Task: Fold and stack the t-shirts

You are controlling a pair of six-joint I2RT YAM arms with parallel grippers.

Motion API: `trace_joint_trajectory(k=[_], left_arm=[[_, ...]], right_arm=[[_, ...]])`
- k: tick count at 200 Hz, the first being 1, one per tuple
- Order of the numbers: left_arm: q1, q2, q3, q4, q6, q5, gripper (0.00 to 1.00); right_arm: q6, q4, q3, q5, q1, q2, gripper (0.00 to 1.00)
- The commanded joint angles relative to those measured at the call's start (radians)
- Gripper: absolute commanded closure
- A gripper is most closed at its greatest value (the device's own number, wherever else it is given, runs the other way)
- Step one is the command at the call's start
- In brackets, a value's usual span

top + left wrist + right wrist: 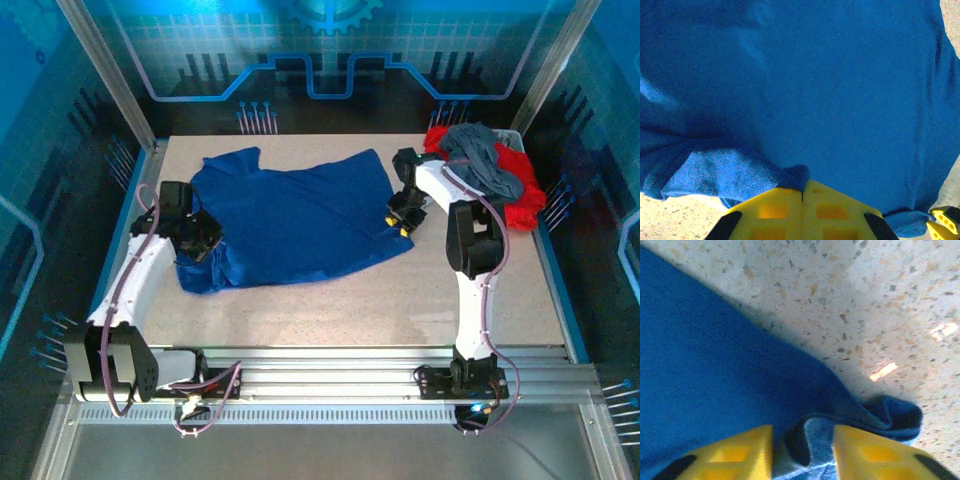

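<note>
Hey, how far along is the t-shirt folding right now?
Nothing is stacked yet. In hand: the blue t-shirt lies mostly spread out, the left tool pinching its left edge, the right tool open around its right hem. Still to do: the grey t-shirt and red t-shirts, heaped at the far right corner.

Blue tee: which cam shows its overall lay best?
Top external: the whole blue tee is in frame, spread on the table, partly rumpled. Left wrist gives close-up cloth, with a fold pinched in the shut left gripper. Right wrist gives one hem corner lying between the parted fingers of the right gripper.
</note>
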Motion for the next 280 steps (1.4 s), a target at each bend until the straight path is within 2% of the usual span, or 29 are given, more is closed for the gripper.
trace_joint_trajectory(k=[1, 13, 30, 55, 126, 198, 252, 280], left_arm=[[0.006, -0.02, -0.009, -0.002, 0.021, 0.011, 1.0], [0.006, -0.035, -0.028, 0.001, 0.015, 0.021, 1.0], [0.004, -0.05, -0.047, 0.005, 0.009, 0.028, 1.0], [0.004, -0.06, -0.056, 0.003, 0.008, 0.035, 1.0], [0.0, -0.066, -0.062, 0.007, 0.005, 0.046, 1.0], [-0.005, -0.072, -0.073, 0.018, -0.001, 0.054, 1.0], [-0.007, -0.071, -0.072, 0.021, -0.001, 0.057, 1.0], [-0.009, -0.071, -0.069, 0.02, -0.002, 0.058, 1.0]], right_arm=[[-0.017, 0.026, -0.079, 0.039, -0.023, -0.131, 0.57], [-0.031, 0.043, -0.129, 0.032, -0.029, -0.171, 0.56], [-0.033, 0.072, -0.209, 0.01, -0.033, -0.214, 0.64], [-0.022, 0.158, -0.307, -0.044, -0.044, -0.239, 0.67], [0.01, 0.183, -0.209, -0.092, -0.05, -0.115, 0.69], [0.024, 0.177, -0.198, -0.08, -0.052, -0.084, 0.7], [0.027, 0.173, -0.206, -0.067, -0.049, -0.094, 0.88], [0.027, 0.165, -0.22, -0.058, -0.047, -0.129, 0.9]])
